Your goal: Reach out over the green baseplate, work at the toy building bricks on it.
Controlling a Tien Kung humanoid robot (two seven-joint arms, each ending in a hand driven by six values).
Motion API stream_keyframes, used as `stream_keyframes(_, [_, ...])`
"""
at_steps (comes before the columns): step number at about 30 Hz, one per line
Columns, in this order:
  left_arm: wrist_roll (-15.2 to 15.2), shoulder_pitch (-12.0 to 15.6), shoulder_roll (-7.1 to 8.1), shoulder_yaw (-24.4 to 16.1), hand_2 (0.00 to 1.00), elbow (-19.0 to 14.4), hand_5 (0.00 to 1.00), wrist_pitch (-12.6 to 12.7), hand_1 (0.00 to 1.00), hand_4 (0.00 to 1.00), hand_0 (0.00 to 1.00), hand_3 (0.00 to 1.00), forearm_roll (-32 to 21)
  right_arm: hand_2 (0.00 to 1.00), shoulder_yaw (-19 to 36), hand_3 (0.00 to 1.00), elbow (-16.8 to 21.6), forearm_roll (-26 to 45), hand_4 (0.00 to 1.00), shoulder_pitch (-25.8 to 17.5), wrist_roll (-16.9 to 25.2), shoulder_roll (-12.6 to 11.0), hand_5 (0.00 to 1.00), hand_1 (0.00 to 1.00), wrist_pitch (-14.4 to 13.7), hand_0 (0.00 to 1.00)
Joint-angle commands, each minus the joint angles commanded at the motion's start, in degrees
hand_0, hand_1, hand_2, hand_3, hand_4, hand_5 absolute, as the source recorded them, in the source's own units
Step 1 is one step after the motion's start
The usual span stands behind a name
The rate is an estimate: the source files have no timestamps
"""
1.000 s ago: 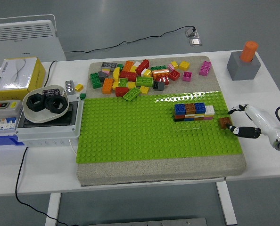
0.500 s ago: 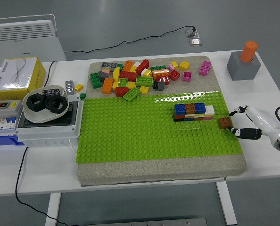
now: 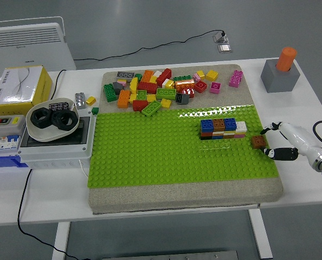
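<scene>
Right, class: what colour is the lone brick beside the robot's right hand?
Brown, seen in the head view.

A single head view is given, taken from high on the robot's side and aimed forward and down. The white table (image 3: 166,195) is seen nearly whole, its near edge low in frame, grey floor beyond. No second view is provided.

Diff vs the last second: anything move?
The right hand stayed almost in place, fingers open around the small brown brick at the green baseplate's right edge; the brick barely moved. The stacked multicoloured brick wall and loose brick pile are unchanged.
</scene>
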Motion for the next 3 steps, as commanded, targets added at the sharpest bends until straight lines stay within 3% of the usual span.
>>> stream_keyframes(3, [0.0,0.0,0.01,0.1,0.613,0.0,0.998,0.0,0.506,0.998,0.622,0.735,0.0,0.812,-0.4,0.666,-0.2,0.1,0.723,0.4,0.0,-0.2,0.245,0.829,0.1,0.856])
